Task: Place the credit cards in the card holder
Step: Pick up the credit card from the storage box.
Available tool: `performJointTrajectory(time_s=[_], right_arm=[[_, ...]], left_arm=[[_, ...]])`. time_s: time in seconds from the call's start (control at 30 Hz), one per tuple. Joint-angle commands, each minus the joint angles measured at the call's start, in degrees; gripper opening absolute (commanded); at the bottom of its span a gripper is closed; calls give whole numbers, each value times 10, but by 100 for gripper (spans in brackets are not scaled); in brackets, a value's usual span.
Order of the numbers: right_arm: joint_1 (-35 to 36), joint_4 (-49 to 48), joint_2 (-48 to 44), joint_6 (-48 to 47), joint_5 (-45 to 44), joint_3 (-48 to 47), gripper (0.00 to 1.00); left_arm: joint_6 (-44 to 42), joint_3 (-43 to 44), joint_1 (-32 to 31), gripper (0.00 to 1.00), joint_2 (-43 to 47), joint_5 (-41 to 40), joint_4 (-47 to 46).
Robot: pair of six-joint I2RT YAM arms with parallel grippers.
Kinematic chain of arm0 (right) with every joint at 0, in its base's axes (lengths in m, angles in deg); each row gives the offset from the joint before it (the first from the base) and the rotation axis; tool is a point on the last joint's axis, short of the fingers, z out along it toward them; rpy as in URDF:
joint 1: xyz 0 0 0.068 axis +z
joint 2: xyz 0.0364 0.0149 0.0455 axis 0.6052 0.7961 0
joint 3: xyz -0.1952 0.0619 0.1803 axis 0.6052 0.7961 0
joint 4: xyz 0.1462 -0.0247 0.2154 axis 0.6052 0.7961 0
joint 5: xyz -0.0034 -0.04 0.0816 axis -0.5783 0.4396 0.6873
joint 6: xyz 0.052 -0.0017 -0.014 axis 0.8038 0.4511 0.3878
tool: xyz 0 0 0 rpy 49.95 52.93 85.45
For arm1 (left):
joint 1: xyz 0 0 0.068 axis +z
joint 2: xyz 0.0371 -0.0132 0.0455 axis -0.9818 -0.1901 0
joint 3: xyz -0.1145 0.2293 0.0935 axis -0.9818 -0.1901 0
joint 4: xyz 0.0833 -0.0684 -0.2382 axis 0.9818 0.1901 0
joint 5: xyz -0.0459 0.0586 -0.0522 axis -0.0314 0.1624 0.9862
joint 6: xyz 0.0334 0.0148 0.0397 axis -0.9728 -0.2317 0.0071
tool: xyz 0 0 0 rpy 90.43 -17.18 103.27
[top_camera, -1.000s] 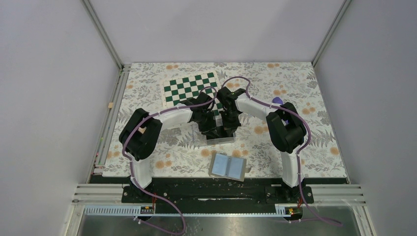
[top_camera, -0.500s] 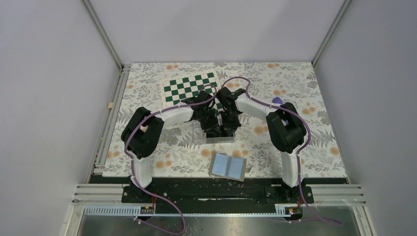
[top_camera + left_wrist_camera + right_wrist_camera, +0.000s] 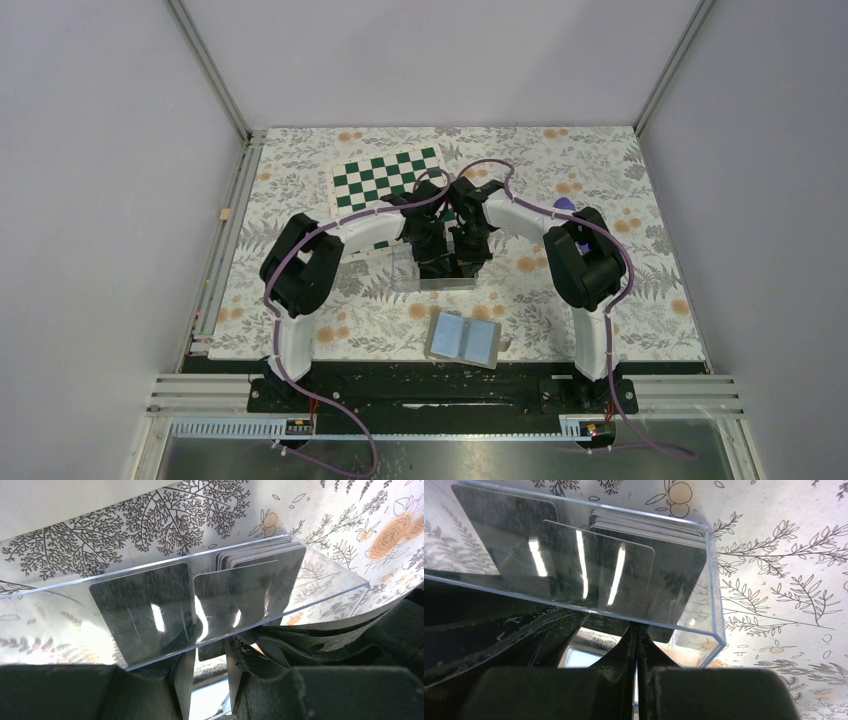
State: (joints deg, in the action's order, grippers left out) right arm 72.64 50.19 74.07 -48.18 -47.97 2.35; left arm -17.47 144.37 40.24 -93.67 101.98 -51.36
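The clear card holder (image 3: 405, 270) stands mid-table, with both grippers meeting over it. Several black credit cards (image 3: 250, 557) stand stacked at one end of it (image 3: 649, 527). Another card (image 3: 140, 610) leans alone in the other half. My right gripper (image 3: 636, 630) is shut on the edge of one credit card (image 3: 599, 570), which sits partly inside the holder (image 3: 711, 605). My left gripper (image 3: 209, 655) hovers at the holder's near wall (image 3: 340, 580) with its jaws a little apart, and that card's (image 3: 240, 600) lower edge shows beyond the gap. From above, the left gripper (image 3: 432, 262) and right gripper (image 3: 465, 262) stand side by side.
An open taupe wallet (image 3: 463, 340) with a light-blue inside lies near the front edge. A green-and-white chessboard (image 3: 385, 178) lies at the back left, partly under the left arm. A small purple object (image 3: 563, 205) sits behind the right arm, and a small wooden block (image 3: 226, 214) rests on the left rail.
The left arm has shifted slightly right, its gripper still beside the right gripper at the holder. The right arm has hardly moved.
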Motion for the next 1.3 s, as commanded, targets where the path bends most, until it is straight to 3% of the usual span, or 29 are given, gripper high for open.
performJointTrajectory(time_s=[0.0, 0.2, 0.67, 1.27], right_arm=[[17, -14, 12, 7, 3, 27, 0], [17, -18, 13, 11, 8, 32, 0], [15, -22, 13, 13, 10, 41, 0], [11, -32, 7, 13, 24, 52, 0]], left_arm=[[-23, 6, -17, 28, -22, -28, 25], [-38, 15, -18, 29, -13, -68, 58], [7, -20, -20, 27, -25, 44, -55], [14, -20, -20, 24, 47, 55, -87]])
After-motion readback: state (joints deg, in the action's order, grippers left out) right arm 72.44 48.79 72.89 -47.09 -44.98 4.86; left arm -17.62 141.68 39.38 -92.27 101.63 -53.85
